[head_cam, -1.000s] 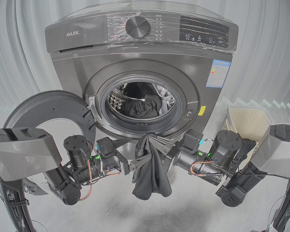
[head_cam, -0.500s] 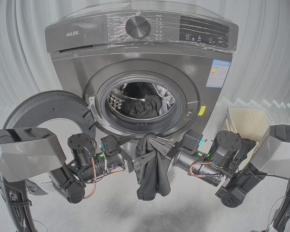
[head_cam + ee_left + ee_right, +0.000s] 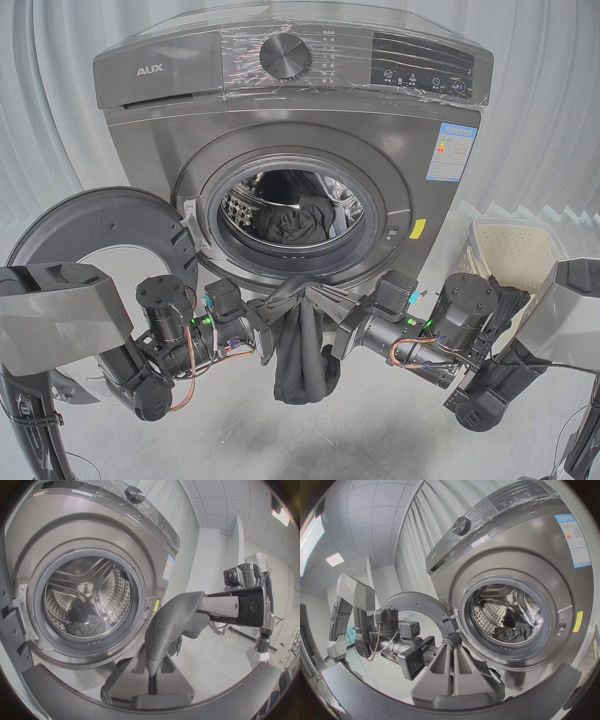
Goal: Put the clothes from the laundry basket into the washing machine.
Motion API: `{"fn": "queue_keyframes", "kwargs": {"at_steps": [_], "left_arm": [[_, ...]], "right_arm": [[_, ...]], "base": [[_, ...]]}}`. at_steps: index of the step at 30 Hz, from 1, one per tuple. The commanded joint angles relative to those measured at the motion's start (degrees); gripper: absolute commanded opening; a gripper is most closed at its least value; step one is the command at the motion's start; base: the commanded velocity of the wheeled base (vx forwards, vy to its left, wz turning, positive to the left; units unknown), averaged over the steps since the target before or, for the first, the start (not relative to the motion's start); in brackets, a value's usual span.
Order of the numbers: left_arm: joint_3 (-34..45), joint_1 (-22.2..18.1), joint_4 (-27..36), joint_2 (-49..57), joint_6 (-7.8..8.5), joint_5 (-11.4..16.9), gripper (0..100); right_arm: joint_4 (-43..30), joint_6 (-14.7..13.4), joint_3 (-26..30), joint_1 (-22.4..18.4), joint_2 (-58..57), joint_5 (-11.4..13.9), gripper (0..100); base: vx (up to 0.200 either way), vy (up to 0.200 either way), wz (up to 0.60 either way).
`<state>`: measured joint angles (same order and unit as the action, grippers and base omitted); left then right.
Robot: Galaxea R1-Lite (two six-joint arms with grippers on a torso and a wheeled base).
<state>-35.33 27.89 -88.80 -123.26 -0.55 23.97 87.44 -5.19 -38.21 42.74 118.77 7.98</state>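
The dark garment [image 3: 303, 356] hangs between the two end effectors, and both are closed on it. The left end effector [image 3: 272, 305] pinches one side of its upper edge and the right end effector [image 3: 326, 295] the other side, so the top makes a short bridge and the rest falls in a loose fold toward the floor [image 3: 375, 431]. It looks like a soft, light knitted cloth that will bend and swing freely. I judge the hold at the upper edge to be good, but the low part may catch. Just above and behind the end effectors is the round opening [image 3: 294, 212] of the washing machine [image 3: 162, 144], with black clothes [image 3: 294, 224] already lying in the drum. The lower rim of this opening stands in the way, because the hanging part must pass over it. The open door [image 3: 100, 231] stands at the outer side of the left end effector, and the laundry basket [image 3: 519, 250] beyond the right one.
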Motion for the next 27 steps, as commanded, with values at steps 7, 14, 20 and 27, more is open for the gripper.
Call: {"fn": "queue_keyframes", "kwargs": {"at_steps": [7, 14, 20, 27], "left_arm": [[1.75, -1.17, -0.06, 4.69, 0.28, 0.2, 0], [3.42, -2.23, -0.06, 8.74, 0.37, 2.66, 0], [4.13, -2.67, -0.06, 11.2, 0.28, 3.98, 0], [3.51, -2.23, 0.03, 14.89, -0.42, 4.6, 0]], "right_arm": [[-0.08, -0.08, 0.5, -0.73, 0.14, -1.31, 0], [-0.26, -0.7, 3.4, -3.01, -0.38, -1.04, 100], [0.18, -0.26, 9.47, -7.41, -0.38, 1.07, 100], [-0.08, 0.1, 10.96, -9.61, 0.32, 2.47, 100]], "base": [[0.0, 0.0, 0.0], [0.0, 0.0, 0.0], [0.0, 0.0, 0.0], [0.0, 0.0, 0.0]]}}
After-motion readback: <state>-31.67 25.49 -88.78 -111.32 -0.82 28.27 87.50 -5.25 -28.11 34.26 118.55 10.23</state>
